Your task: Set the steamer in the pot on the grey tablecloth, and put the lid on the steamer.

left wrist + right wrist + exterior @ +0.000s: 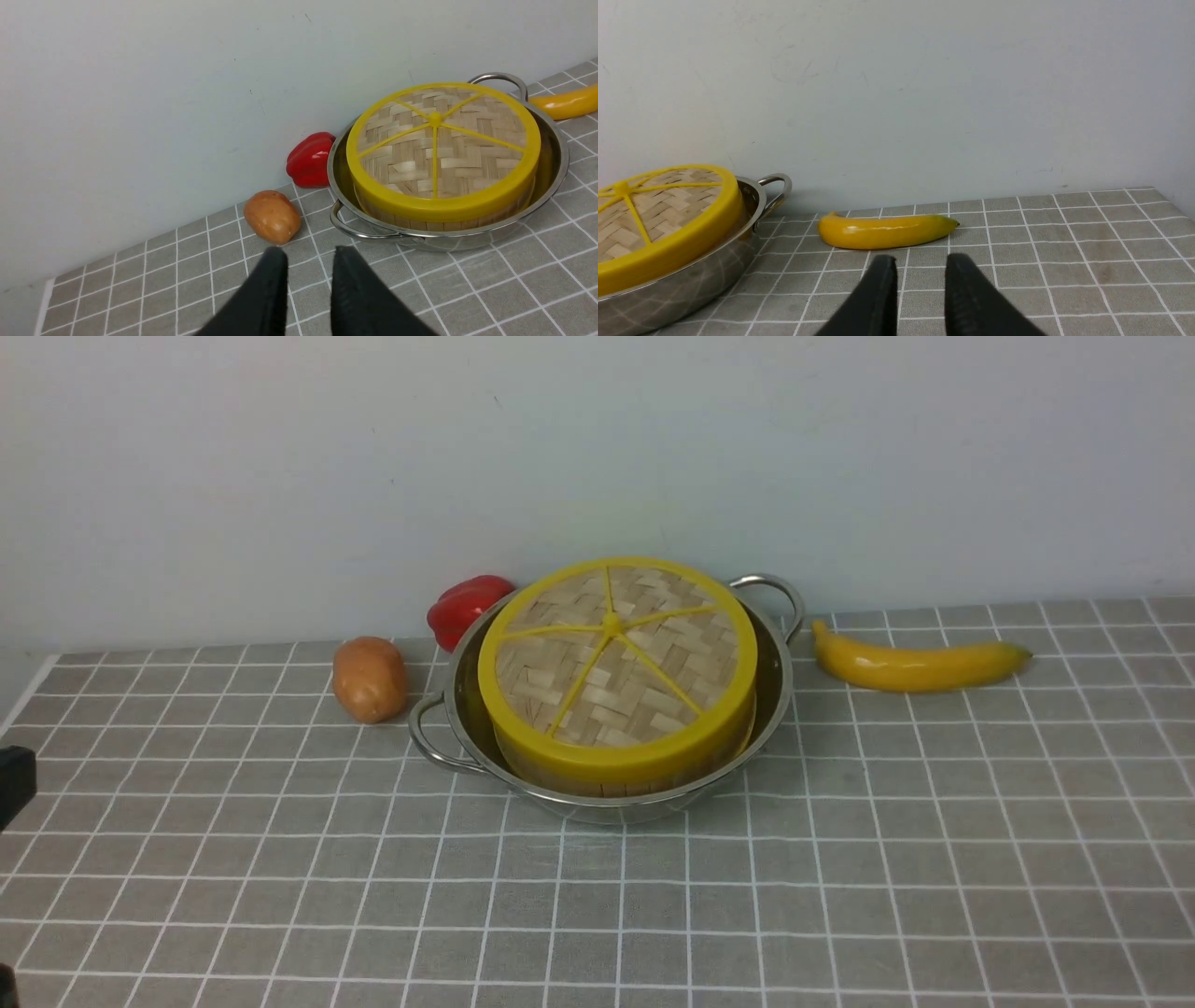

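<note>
- The pot point(780, 695) sits on the grey tablecloth point(840, 896) covering the worktop, near the back wall, its loop handles at about 8 and 2 o'clock in the front view.
- The steamer point(616, 782) stands inside the pot, only its bamboo side showing under the lid.
- The lid point(611, 663) rests on the steamer, tilted slightly, lower toward the front.
- A potato point(370, 679) lies at 9 o'clock of the pot, a red pepper point(467, 607) at 10 o'clock against it, a banana point(920, 665) at 3 o'clock.
- The left hand point(306, 261) hovers empty, fingers slightly parted, short of the potato.
- The right hand point(920, 268) hovers empty, fingers parted, well short of the banana.
</note>
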Available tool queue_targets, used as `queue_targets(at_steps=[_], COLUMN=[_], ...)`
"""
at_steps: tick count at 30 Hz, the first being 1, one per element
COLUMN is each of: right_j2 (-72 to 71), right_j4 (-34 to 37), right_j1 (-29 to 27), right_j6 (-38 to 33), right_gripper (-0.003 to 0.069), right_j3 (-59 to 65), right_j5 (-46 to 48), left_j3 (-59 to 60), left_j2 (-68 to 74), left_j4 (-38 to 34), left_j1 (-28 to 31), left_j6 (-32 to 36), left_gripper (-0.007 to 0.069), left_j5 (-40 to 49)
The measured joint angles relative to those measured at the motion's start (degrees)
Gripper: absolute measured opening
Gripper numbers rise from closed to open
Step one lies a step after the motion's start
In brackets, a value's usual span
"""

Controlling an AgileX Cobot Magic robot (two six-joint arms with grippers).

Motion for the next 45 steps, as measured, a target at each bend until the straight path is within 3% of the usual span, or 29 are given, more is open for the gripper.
queue_targets(at_steps=[8,11,16,23,32,45], right_j2=[0.0,0.0,0.0,0.0,0.0,0.0], right_j4=[0.0,0.0,0.0,0.0,0.0,0.0], right_j1=[0.0,0.0,0.0,0.0,0.0,0.0], right_j6=[0.0,0.0,0.0,0.0,0.1,0.2], right_gripper=[0.0190,0.0195,0.0207,0.0225,0.0239,0.0240], right_j3=[0.0,0.0,0.0,0.0,0.0,0.0], right_j5=[0.1,0.1,0.1,0.1,0.1,0.1], left_j3=[0.0,0.7,12.9,34.4,39.4,39.4], left_j2=[-0.2,-2.3,-12.3,-24.1,-25.6,-25.6], left_j4=[0.1,0.0,0.1,0.0,0.0,0.0], left_j1=[0.2,3.0,15.6,23.9,24.4,24.4], left_j6=[0.3,1.5,1.4,-2.7,-8.4,-9.0], left_gripper=[0.0149,0.0157,0.0169,0.0181,0.0191,0.0211], left_j5=[0.0,-0.3,-7.9,-24.6,-28.0,-27.9])
